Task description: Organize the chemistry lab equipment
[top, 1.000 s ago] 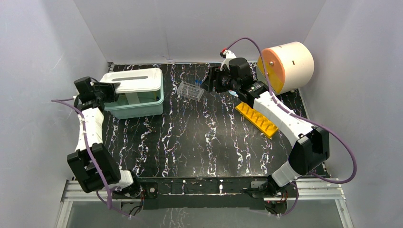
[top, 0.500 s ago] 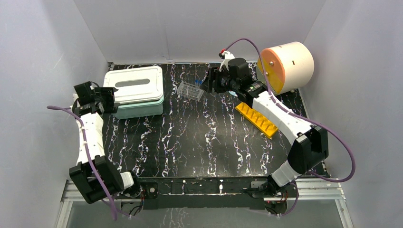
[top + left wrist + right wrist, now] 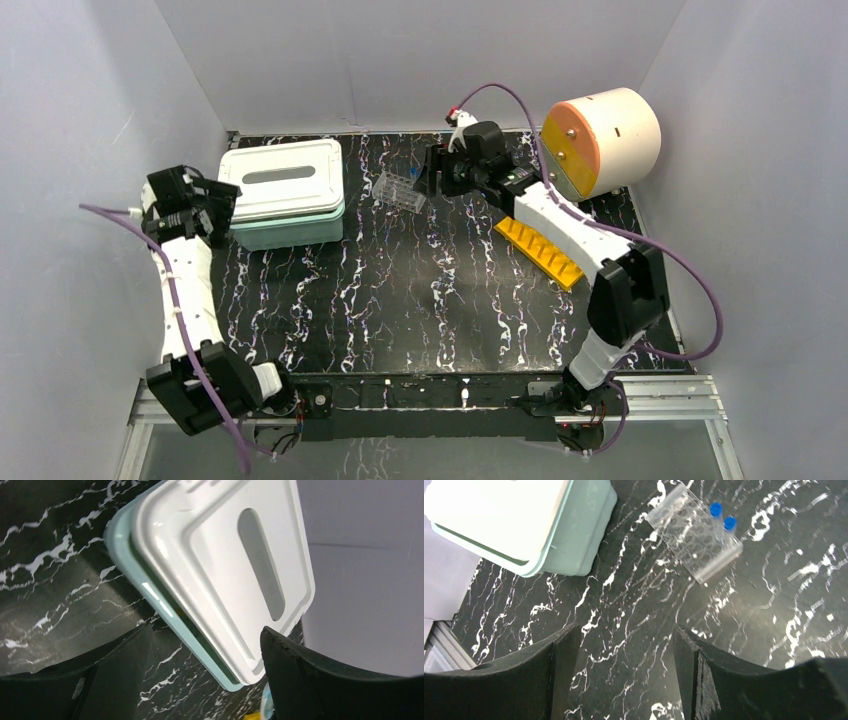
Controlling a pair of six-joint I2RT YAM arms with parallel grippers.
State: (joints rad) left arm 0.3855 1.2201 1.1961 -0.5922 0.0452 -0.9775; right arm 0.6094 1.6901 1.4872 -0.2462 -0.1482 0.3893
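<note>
A clear tube rack point(image 3: 400, 190) lies at the back middle of the table; in the right wrist view the rack point(image 3: 689, 540) holds two blue-capped tubes point(image 3: 722, 516). A yellow rack point(image 3: 541, 250) lies to the right. My right gripper point(image 3: 432, 180) hovers just right of the clear rack, open and empty point(image 3: 624, 645). My left gripper point(image 3: 220, 205) is open and empty beside the left end of a mint bin point(image 3: 300, 228) with a white lid point(image 3: 225, 555) on it; the gripper point(image 3: 200, 675) is apart from the lid. Tubing, funnel, flask, rods and packet are not visible.
A big cream drum with an orange face point(image 3: 600, 140) stands at the back right corner. White walls close in the table on three sides. The mint bin point(image 3: 589, 525) sits at the back left near the wall.
The white lid, tilted up on the bin a second ago, now lies flat on it. My left gripper has drawn back from the lid. My right gripper has shifted left toward the clear rack.
</note>
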